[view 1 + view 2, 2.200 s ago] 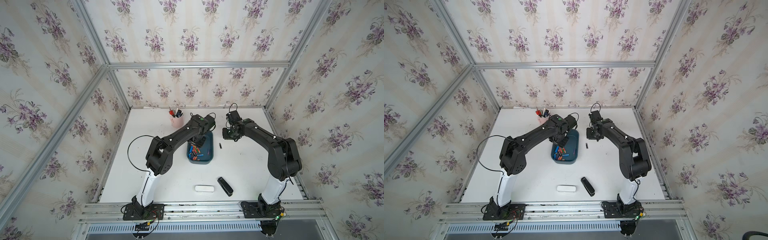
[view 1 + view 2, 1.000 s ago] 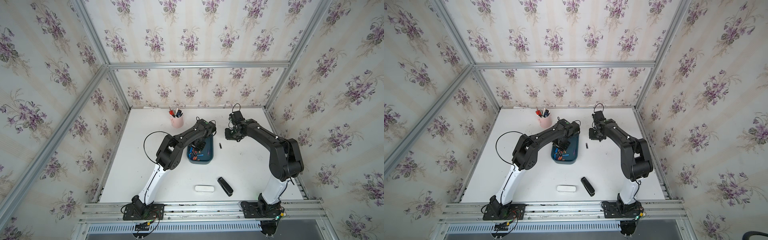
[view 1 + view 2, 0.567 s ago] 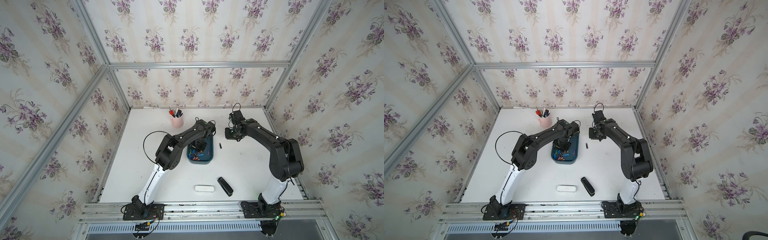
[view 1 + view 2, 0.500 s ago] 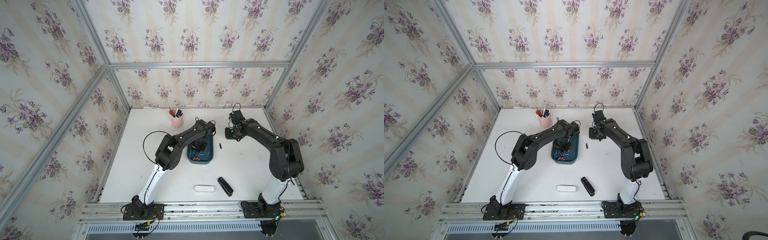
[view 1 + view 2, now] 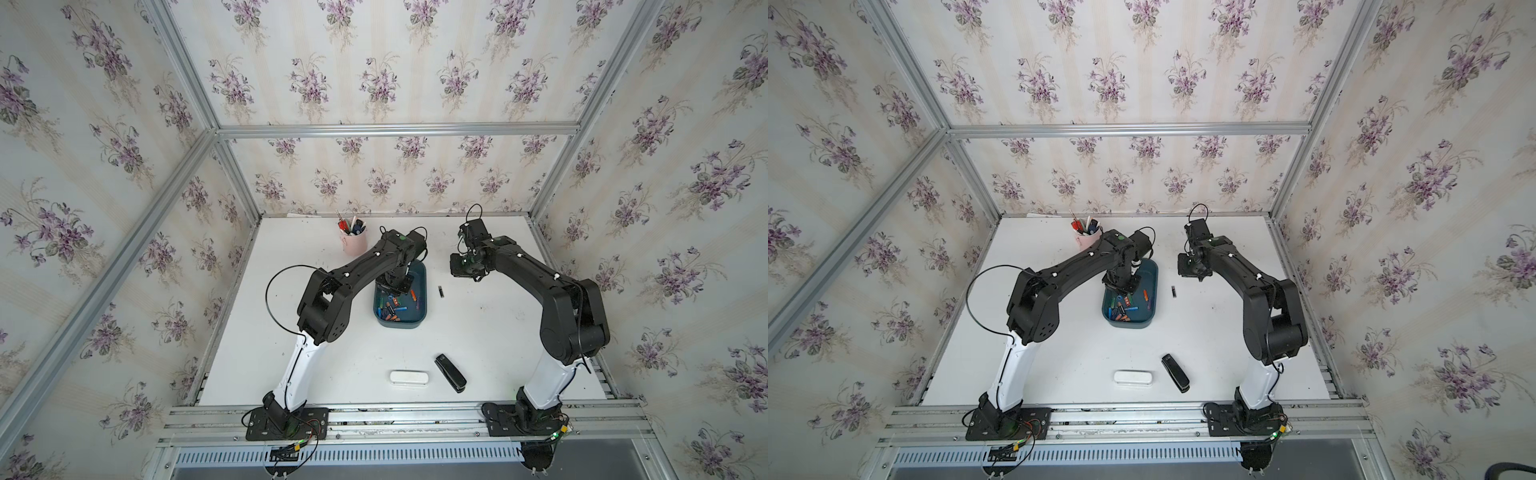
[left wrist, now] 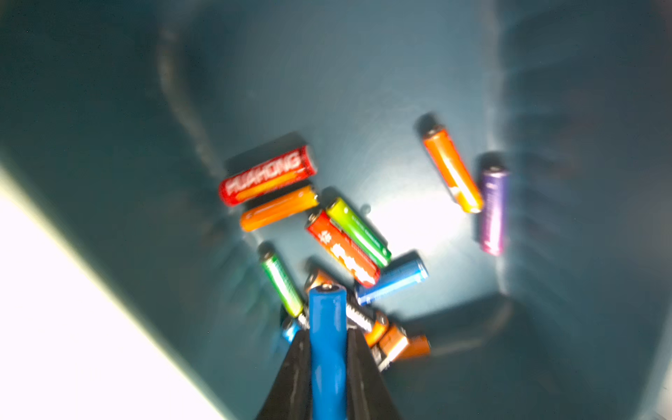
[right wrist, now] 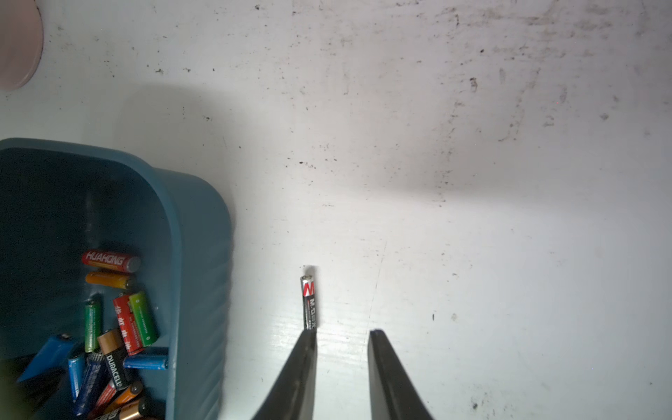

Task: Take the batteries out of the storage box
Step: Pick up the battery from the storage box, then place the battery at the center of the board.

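Narrowing, the left gripper (image 6: 328,332) clamped a blue battery (image 6: 327,363) in the storage box (image 7: 196,254), ready to lift; the right gripper (image 7: 342,332), at three o'clock, gaped empty.

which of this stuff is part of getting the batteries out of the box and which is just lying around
Part of the job: teal box, batteries inside it, blue battery in the left claw, black battery out on the table.
Just lying about: pink cup, white case, black stapler.
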Robot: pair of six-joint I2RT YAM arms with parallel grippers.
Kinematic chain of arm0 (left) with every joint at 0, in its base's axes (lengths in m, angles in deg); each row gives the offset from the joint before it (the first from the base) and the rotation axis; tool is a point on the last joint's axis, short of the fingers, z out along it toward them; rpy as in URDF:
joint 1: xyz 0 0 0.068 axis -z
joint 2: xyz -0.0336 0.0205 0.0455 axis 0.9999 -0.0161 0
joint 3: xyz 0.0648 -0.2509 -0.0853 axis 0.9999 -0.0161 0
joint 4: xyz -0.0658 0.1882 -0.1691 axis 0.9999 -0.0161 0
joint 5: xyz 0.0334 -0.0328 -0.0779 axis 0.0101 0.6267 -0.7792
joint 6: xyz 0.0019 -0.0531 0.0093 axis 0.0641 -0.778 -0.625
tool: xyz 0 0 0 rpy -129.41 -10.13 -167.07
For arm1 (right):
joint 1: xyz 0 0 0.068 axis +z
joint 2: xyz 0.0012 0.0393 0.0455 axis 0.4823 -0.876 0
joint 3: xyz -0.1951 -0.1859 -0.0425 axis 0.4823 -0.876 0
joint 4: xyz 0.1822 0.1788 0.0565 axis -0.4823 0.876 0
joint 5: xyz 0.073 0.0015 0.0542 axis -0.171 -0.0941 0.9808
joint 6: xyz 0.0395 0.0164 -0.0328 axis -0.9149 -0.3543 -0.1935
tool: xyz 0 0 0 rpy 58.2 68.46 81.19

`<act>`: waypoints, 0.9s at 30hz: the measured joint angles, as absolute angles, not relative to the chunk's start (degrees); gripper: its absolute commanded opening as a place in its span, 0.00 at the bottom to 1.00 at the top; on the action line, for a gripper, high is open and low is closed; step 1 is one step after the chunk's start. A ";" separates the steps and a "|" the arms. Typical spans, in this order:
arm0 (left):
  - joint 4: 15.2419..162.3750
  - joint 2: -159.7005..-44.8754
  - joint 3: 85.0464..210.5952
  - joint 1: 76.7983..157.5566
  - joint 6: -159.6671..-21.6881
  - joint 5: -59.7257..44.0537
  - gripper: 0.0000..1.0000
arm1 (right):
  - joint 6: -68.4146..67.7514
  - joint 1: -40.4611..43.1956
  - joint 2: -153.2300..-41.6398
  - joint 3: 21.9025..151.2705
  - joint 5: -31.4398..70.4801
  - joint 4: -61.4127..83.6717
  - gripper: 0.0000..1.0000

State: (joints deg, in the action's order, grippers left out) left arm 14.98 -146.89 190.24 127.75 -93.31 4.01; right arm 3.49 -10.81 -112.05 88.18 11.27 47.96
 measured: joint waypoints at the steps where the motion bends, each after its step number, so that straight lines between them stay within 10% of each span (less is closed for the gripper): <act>1: 15.20 -145.86 189.83 127.49 -93.42 3.95 0.18 | 3.45 -10.70 -112.01 88.31 11.29 47.94 0.29; 27: 32.95 -132.00 161.41 115.06 -97.64 1.23 0.18 | 2.53 -9.72 -111.99 90.17 11.42 49.01 0.29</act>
State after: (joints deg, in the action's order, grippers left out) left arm 32.95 -132.00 161.41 115.06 -97.64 1.23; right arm 2.53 -9.72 -111.99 90.17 11.42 49.01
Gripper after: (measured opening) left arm 0.189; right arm 0.294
